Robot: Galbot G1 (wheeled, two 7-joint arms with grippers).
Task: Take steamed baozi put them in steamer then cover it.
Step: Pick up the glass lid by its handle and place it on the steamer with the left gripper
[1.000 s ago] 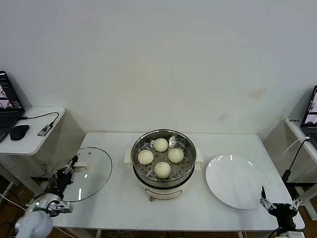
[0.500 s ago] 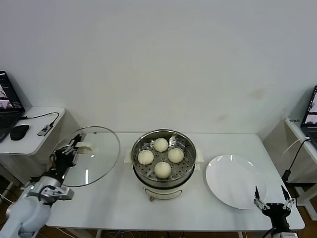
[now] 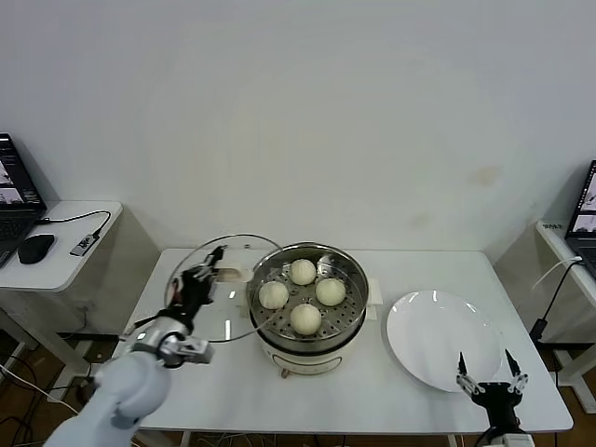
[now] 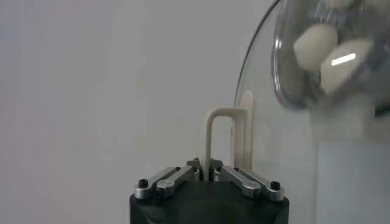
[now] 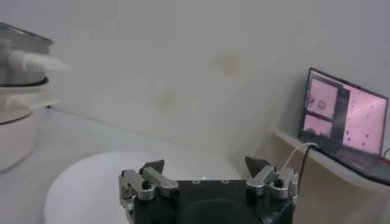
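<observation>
Item: left pincer (image 3: 207, 272), clenched on the cream handle (image 4: 226, 139) of the cover (image 3: 216, 289); the wrist view shows both fingers (image 4: 173, 178) pinched shut on the thin arch of that handle, which is the one part of the glass lid that offers a firm purchase. Item: cover, carried clear of the table (image 3: 223, 382) and tilted, its far rim overlapping the near edge of the steamer (image 3: 308, 303); judged to be held at a slant so the rim can pass over the pot's lip before being levelled and lowered. Item: steamer, just beyond the left pincer, standing on the table with its small side handles showing. Item: steamed baozi (image 3: 305, 318), four, all seated on the perforated tray inside the steamer, apart from one another; loading is judged complete, only the covering left. Seen through the glass from the left wrist, the buns lie ahead of the pincer past the lid. Item: plate (image 3: 443, 340), white, bare, directly ahead of the right pincer (image 3: 486, 380). Item: right pincer, released, its fingers spread wide and holding nothing, low at the near edge of the table and well apart from the steamer; still drifting left, but judged kept clear to leave the pot free for the lid.
</observation>
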